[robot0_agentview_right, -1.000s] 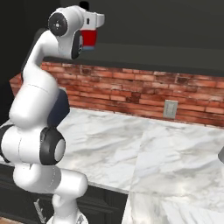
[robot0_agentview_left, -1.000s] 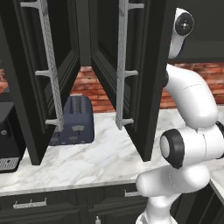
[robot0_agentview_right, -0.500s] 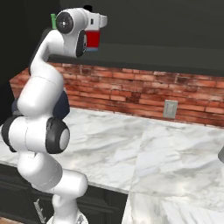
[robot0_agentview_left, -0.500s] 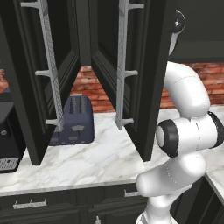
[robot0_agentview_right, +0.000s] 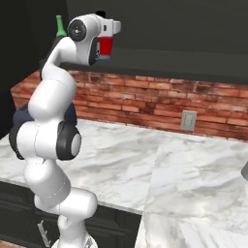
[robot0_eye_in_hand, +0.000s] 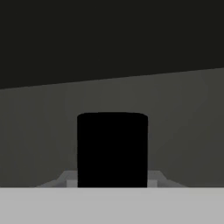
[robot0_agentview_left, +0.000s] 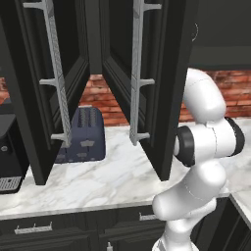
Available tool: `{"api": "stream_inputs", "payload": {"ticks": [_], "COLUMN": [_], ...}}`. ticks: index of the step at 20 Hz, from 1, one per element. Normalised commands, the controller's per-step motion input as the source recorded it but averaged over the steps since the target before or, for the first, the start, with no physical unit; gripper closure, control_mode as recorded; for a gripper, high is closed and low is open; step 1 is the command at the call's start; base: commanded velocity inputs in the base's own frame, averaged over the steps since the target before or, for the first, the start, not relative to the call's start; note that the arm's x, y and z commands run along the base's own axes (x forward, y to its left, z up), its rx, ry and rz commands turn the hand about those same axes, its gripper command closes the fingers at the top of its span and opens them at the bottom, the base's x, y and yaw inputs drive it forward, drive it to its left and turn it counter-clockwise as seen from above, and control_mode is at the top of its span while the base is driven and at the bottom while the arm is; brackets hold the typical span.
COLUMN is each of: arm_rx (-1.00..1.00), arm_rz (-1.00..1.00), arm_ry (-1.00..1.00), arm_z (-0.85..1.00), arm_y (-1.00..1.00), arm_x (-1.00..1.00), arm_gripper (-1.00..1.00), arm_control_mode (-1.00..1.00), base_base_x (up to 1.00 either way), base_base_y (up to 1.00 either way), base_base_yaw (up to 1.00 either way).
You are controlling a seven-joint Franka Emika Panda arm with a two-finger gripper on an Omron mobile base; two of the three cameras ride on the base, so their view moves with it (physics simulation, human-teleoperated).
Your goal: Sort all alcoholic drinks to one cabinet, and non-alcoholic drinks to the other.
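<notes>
In the right base view my gripper [robot0_agentview_right: 107, 39] is raised high in front of the dark upper cabinet and is shut on the flat blue flask [robot0_agentview_right: 105, 48] with the red label. Seen from the hand, the flask's black cap [robot0_eye_in_hand: 112, 148] stands between the fingers, and a dim cabinet interior lies beyond it. The top of the slim green bottle [robot0_agentview_right: 60, 26] pokes up behind my upper arm, in the dark at the left. The teal bottle and the orange carton are out of view.
Two tall black cabinet doors [robot0_agentview_left: 166, 73] [robot0_agentview_left: 44, 93] stand open over the marble counter [robot0_agentview_left: 112, 176]. A dark toaster [robot0_agentview_left: 83, 135] and a black machine [robot0_agentview_left: 10, 152] sit at the left. A brick wall with an outlet [robot0_agentview_right: 188, 120] runs behind.
My arm has folded upward and carried the flask slightly deeper toward the cabinet. In the left base view the hand has slipped behind the open door. The green bottle's top now shows.
</notes>
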Motion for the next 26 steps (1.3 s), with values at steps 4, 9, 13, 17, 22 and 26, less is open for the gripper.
{"api": "stream_inputs", "payload": {"ticks": [4, 9, 13, 17, 22, 26], "arm_rx": [0.00, -0.01, -0.04, 0.00, 0.00, 0.00], "arm_rz": [0.00, 0.00, 0.00, 0.00, 0.00, 0.00], "arm_ry": [0.02, 0.08, 0.05, 0.00, 0.00, 0.00], "arm_z": [-0.19, -0.39, -0.37, -0.13, 0.00, 0.08], "arm_y": [0.03, 0.01, 0.03, 0.00, 0.00, 0.00], "arm_x": [0.51, 0.25, -0.02, -0.06, 0.00, -0.13], "arm_gripper": [1.00, -1.00, -1.00, -1.00, -1.00, -1.00], "arm_control_mode": [-1.00, -1.00, -1.00, -1.00, -1.00, -1.00], "base_base_x": [0.00, 0.00, 0.00, 0.00, 0.00, 0.00], "base_base_y": [0.00, 0.00, 0.00, 0.00, 0.00, 0.00], "base_base_yaw": [0.00, 0.00, 0.00, 0.00, 0.00, 0.00]}}
